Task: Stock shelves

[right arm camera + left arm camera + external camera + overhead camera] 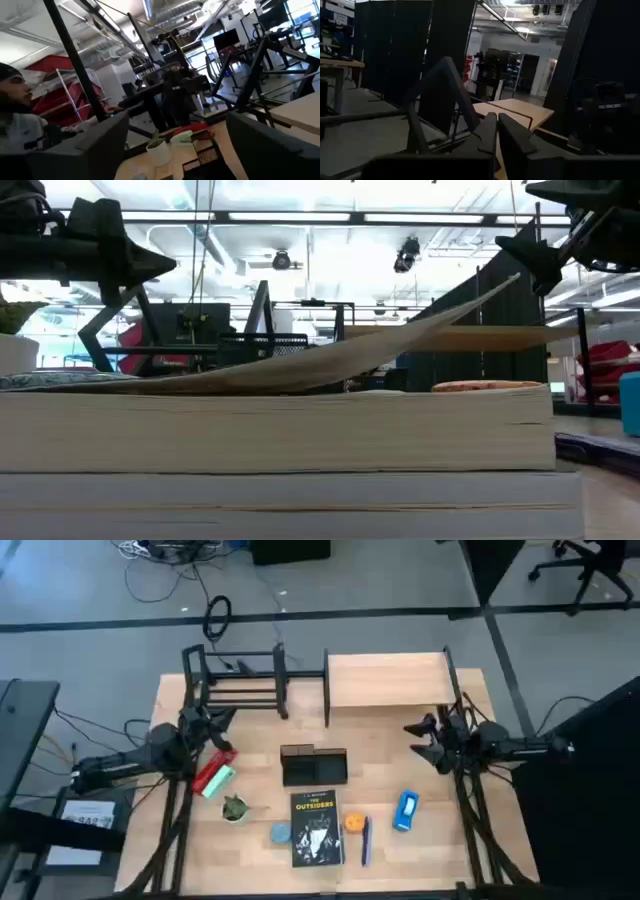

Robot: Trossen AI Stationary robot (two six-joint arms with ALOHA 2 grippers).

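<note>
The shelves stand side by side at the table's far edge: an open black metal-tube rack [240, 680] on the left and a light wood-board shelf [385, 680] on the right. My left gripper [218, 726] hovers above the table just near of the black rack, shut and holding nothing; its fingers [490, 137] lie close together. My right gripper [420, 738] hovers near of the wood shelf's right end, open with nothing between its fingers [260, 145]. Both grippers are raised in the low view, the left [150, 265] and the right [530, 255].
Loose items lie on the near half of the table: a red and green pack [213, 778], a small potted plant [234, 808], a black mesh organizer [313, 766], a book [317, 828], a blue disc [281, 833], an orange piece [353, 823], a pen [366, 840] and a blue object [405, 810].
</note>
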